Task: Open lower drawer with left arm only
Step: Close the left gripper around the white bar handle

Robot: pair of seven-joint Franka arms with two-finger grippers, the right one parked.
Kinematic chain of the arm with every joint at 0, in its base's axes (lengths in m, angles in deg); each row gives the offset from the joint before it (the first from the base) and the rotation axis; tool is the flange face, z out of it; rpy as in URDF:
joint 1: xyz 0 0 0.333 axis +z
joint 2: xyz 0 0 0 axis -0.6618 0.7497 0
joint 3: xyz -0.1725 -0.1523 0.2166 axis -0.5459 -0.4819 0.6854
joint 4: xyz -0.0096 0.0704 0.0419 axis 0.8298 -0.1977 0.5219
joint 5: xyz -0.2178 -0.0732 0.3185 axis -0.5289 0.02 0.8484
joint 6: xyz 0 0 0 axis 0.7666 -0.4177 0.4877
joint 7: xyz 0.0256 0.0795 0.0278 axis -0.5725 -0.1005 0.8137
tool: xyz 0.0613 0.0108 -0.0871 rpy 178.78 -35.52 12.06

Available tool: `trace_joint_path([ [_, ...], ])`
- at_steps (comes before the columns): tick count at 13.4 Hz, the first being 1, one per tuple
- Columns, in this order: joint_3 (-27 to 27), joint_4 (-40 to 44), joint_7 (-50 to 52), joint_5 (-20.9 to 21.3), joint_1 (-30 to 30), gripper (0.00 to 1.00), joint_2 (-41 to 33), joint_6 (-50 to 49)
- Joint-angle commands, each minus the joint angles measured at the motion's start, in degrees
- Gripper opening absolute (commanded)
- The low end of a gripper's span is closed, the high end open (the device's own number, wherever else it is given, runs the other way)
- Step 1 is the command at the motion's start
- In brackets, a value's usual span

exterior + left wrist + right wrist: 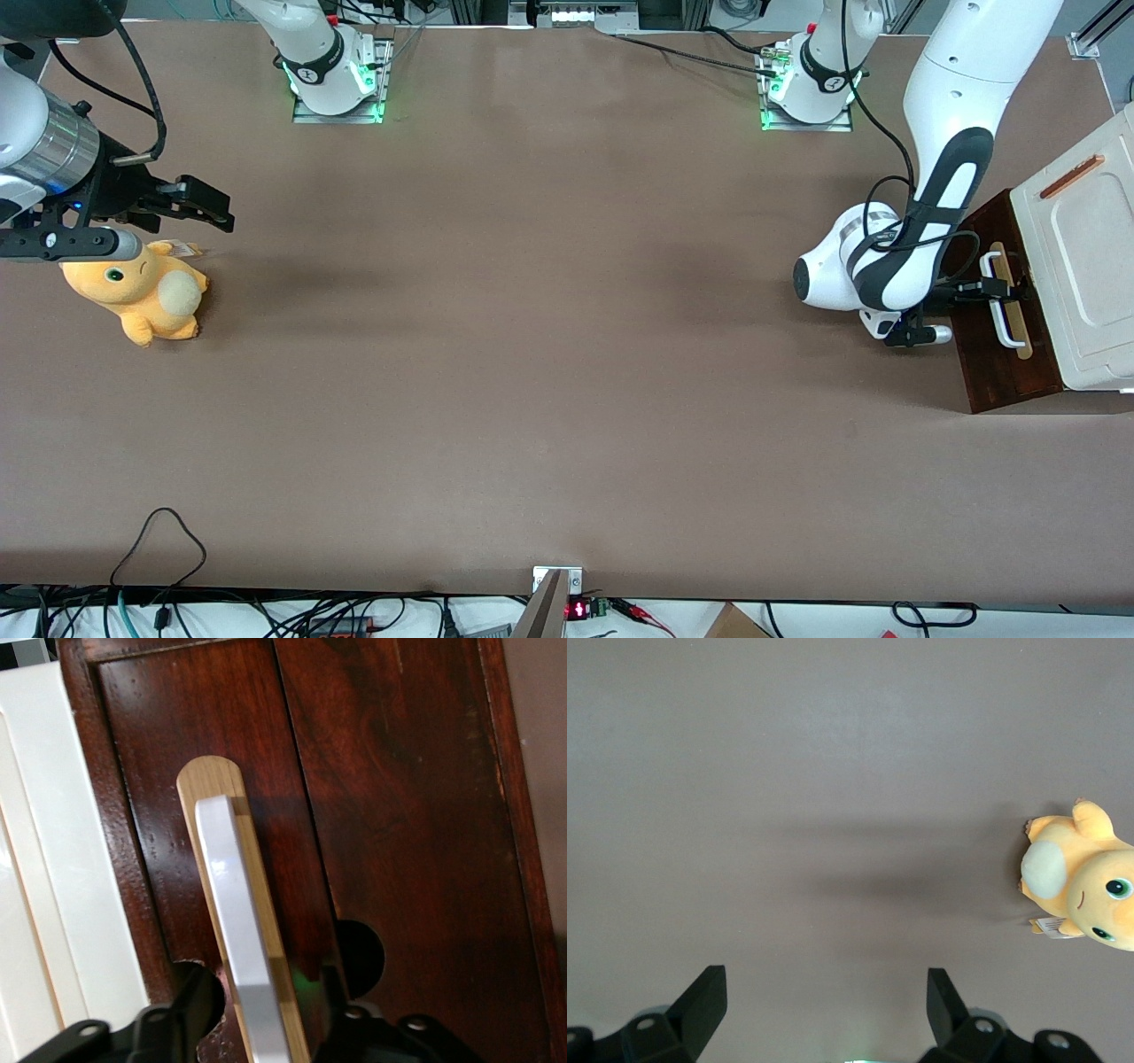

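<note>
The lower drawer's dark brown front stands at the working arm's end of the table, under the cream-white cabinet top. Its white bar handle lies on a pale wood strip. No light wood inside shows. The left arm reaches down in front of the drawer. Its black gripper is at the handle. In the left wrist view the gripper is open, with one finger on each side of the white handle and a small gap on both sides. The dark front fills that view.
A cream-white panel lies beside the dark front. A yellow plush toy lies toward the parked arm's end of the table, also in the right wrist view. Cables run along the table edge nearest the camera.
</note>
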Motion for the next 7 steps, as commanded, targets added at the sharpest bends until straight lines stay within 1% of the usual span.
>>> trace_joint_path([
  [1,0.1,0.5,-0.6,1.3,0.0,0.48,0.2,0.4],
  [3,0.1,0.5,-0.6,1.3,0.0,0.42,0.2,0.4],
  [4,0.1,0.5,-0.6,1.3,0.0,0.37,0.2,0.4],
  [5,0.1,0.6,-0.6,1.3,0.0,0.36,0.2,0.4],
  [7,0.2,0.6,-0.6,1.3,0.0,0.29,0.2,0.4],
])
